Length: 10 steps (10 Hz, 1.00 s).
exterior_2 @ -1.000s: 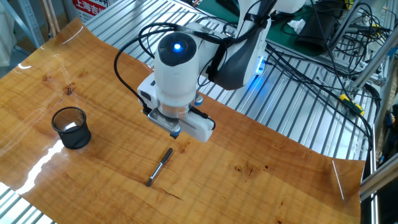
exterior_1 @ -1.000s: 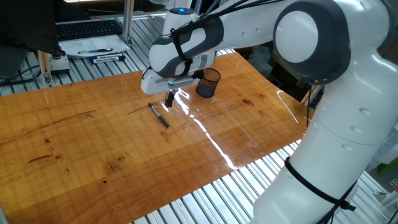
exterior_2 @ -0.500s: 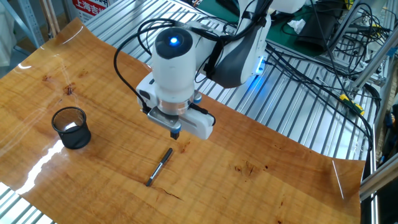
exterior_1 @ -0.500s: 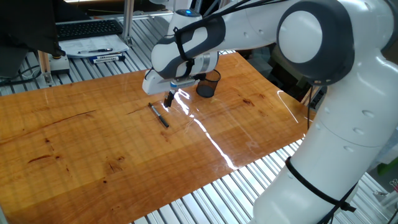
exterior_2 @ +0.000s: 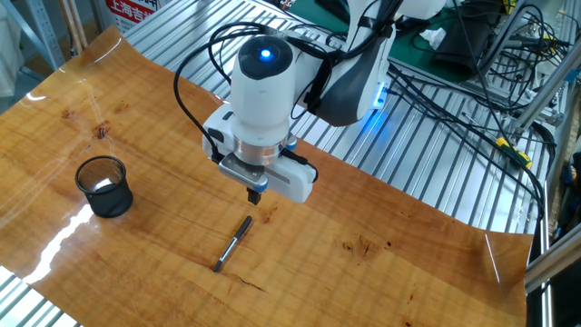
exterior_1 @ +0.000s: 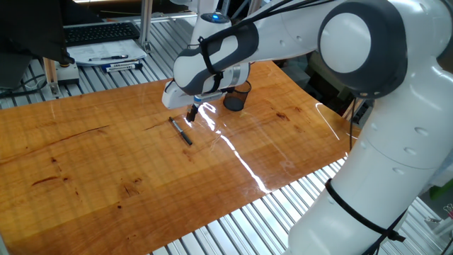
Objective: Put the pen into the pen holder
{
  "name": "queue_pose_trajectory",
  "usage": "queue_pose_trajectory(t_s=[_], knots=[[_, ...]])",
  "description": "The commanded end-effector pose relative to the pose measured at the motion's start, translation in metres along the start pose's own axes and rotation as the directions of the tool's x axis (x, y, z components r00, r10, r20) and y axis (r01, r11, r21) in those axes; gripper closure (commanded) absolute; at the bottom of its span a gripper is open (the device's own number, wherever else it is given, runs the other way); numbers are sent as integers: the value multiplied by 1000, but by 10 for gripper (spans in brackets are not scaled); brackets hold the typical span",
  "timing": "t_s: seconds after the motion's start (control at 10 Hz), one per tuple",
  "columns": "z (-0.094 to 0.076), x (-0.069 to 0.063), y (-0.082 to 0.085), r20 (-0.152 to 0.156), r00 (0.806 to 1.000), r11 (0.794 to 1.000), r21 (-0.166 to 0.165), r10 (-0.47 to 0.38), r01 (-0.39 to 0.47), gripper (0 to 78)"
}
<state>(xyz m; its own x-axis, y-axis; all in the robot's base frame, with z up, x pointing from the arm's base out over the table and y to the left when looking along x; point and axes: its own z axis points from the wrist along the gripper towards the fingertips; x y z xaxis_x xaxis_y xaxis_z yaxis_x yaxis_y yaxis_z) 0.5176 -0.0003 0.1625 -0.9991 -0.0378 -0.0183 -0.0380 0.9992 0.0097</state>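
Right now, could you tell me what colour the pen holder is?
The pen holder is black wire mesh, clearest in the other fixed view.

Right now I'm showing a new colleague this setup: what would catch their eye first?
The big white robot arm dominates, bending over the glossy wooden table with its gripper hanging just above the board. Below it lies the thin black pen, flat on the wood. The black mesh pen holder stands apart, upright.

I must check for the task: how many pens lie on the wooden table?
1: the black pen lies flat on the wooden table, below the gripper, apart from the mesh pen holder. None seems hidden.
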Motion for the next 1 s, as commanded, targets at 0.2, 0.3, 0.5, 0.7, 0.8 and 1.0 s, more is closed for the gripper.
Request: queue_pose_trajectory(t_s=[0.2,0.3,0.5,0.7,0.8,1.0], knots=[[-1,-1,-1,0,999,999,0,41,-41,776],[-1,-1,-1,0,999,999,0,43,-43,776],[-1,-1,-1,0,999,999,0,44,-44,776],[-1,-1,-1,2,999,999,33,42,-42,776],[-1,-1,-1,-2,999,998,55,43,-43,776],[-1,-1,-1,-24,998,996,59,66,-64,776]])
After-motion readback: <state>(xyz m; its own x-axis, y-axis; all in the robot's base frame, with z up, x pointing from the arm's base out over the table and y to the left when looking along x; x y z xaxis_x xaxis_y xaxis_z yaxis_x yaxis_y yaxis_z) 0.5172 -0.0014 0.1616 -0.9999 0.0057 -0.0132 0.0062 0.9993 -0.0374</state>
